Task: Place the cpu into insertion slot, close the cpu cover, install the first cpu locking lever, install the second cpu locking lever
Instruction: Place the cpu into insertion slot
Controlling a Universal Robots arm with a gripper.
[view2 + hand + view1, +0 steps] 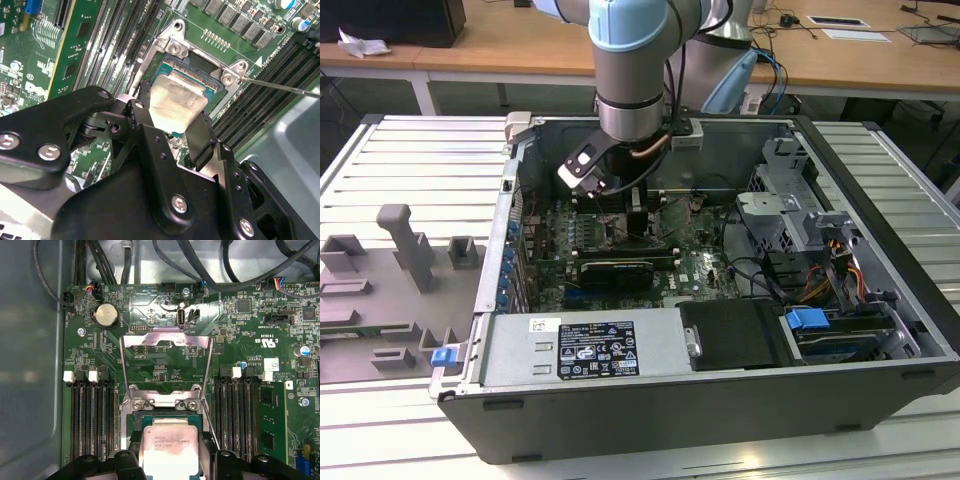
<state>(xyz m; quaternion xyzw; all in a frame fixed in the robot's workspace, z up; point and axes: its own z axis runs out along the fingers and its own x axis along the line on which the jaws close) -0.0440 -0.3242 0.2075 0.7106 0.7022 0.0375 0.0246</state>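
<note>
One cpu [177,100] in one gripper [174,122]

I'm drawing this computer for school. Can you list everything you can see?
computer case: one, dark grey, open, on the slatted table.
circuit board: one, green, inside the case.
insertion slot: one, silver-rimmed, mid-board.
cpu: one, silver-beige, held just over the slot.
cpu cover: one, silver, swung open beside the slot.
memory slots: two banks, black, either side of the slot.
coin battery: one, silver, on the board.
graphics card: one, black, across the board.
fixture blocks: several, grey, exterior view's left.
arm: one, grey and blue, reaching into the case.
gripper: one, black, shut on the cpu.
</note>
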